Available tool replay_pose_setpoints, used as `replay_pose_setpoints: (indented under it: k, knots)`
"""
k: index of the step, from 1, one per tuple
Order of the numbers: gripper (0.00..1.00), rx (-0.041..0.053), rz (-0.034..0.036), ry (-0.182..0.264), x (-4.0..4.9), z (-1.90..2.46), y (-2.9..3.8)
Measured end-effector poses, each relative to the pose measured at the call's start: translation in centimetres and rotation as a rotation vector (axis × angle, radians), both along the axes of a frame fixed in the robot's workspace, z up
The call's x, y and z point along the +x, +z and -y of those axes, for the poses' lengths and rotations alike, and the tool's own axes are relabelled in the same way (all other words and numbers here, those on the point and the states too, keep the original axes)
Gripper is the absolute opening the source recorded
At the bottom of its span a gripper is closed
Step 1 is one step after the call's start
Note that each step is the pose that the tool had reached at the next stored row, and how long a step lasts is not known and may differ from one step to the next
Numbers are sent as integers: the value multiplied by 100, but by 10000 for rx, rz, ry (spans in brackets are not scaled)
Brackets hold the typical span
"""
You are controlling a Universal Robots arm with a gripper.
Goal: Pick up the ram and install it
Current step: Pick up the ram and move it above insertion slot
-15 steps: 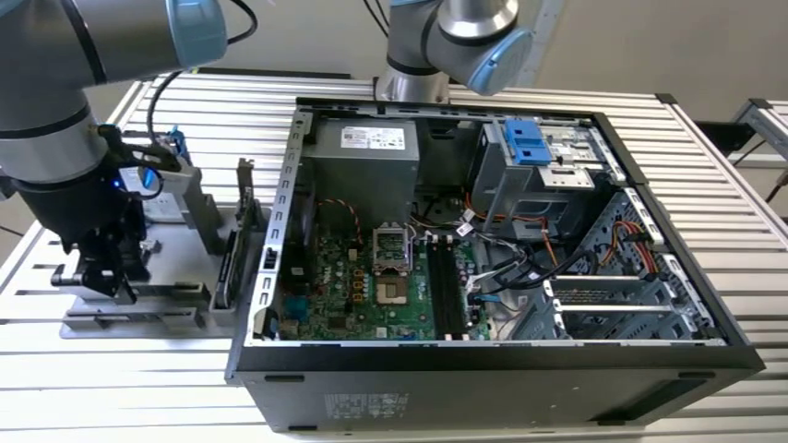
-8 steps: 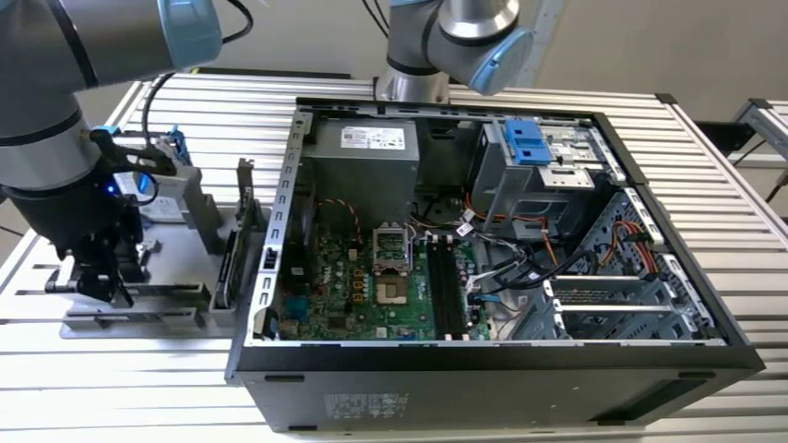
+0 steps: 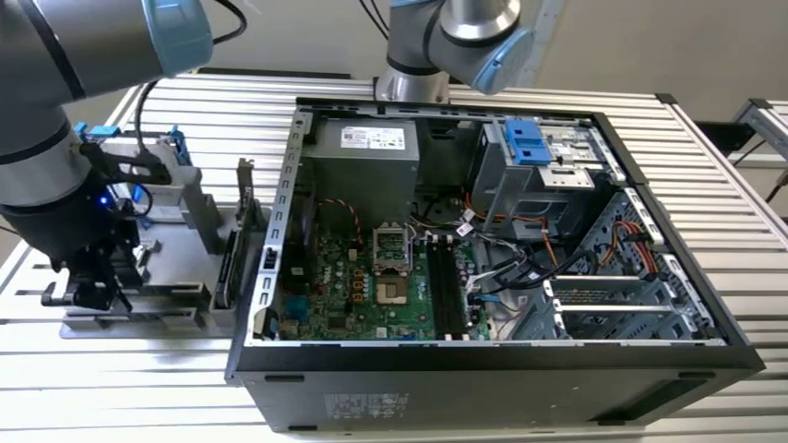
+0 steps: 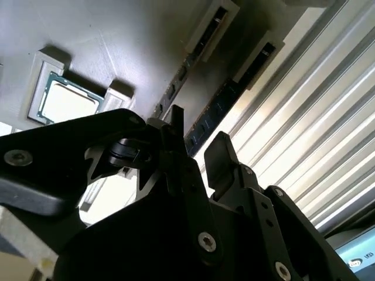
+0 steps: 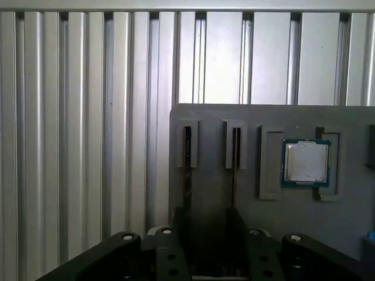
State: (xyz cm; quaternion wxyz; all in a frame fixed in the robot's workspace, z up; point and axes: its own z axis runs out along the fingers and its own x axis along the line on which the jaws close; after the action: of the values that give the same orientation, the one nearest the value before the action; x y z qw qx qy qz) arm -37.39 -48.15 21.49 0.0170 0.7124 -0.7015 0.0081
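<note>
Two ram sticks stand edge-on in slotted holders on a grey fixture plate (image 5: 211,123). In the first wrist view they show as thin dark lines, one ram (image 5: 187,170) beside the other ram (image 5: 234,175). The second wrist view shows the dark blue board of one ram (image 4: 214,111), which runs toward the gap between my fingers. My gripper (image 4: 198,137) is open just above the sticks, with nothing clamped. The exterior view has the gripper (image 3: 92,286) low over the fixture plate (image 3: 173,249), at that view's left of the open computer case (image 3: 493,355).
A processor chip (image 5: 304,163) lies in a pocket of the fixture beside the sticks. Black memory slots (image 3: 449,286) run along the green motherboard (image 3: 345,286) inside the case. A card with a metal bracket (image 3: 246,212) and a blue-framed drive (image 3: 148,157) stand on the fixture. A second arm's base (image 3: 412,83) rises behind the case.
</note>
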Motion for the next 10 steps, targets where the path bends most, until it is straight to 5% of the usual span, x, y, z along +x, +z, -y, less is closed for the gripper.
replay_pose_setpoints:
  k: [4,10]
  knots:
    - [100,686,-1,1,-6,49,0]
    - [100,720,-10,0,-9,103,7]
